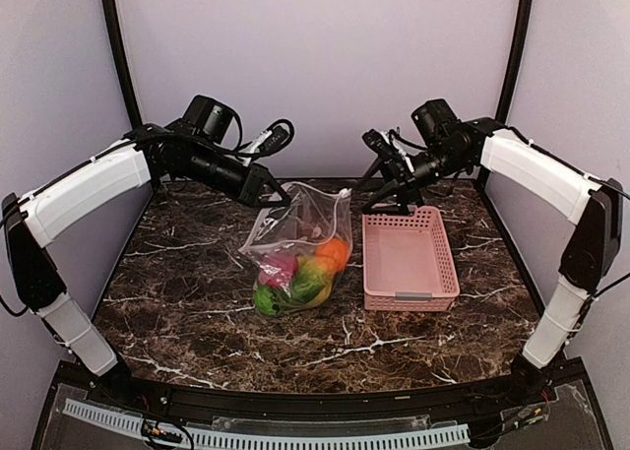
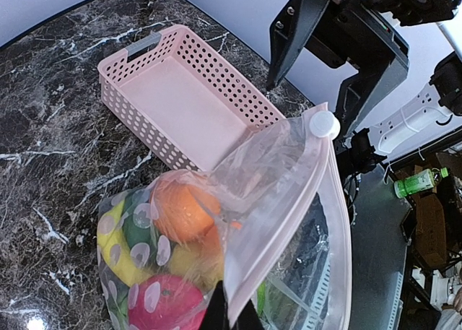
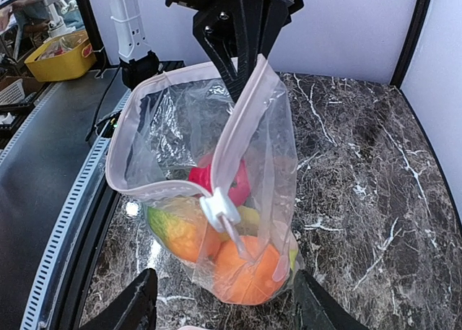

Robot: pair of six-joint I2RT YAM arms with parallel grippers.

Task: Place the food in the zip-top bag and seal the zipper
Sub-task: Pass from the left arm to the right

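At the left, the left gripper (image 1: 277,198) is seen pressed together on the upper rim of the zip-top bag (image 1: 300,224). The bag is held up by this corner while its bottom rests on the marble table (image 1: 187,302). The food (image 1: 295,278) is gathered low inside the bag; the orange (image 1: 335,253) and the red-pink fruit (image 1: 279,269) can be told through the plastic. The zipper (image 3: 242,128), a pale pink strip, is parted along most of the mouth, and its white slider (image 3: 219,209) is found at the end toward the right arm. Just right of the bag, the right gripper (image 1: 386,206) is held with fingers spread and nothing between them, near the far edge of the pink basket (image 1: 409,258).
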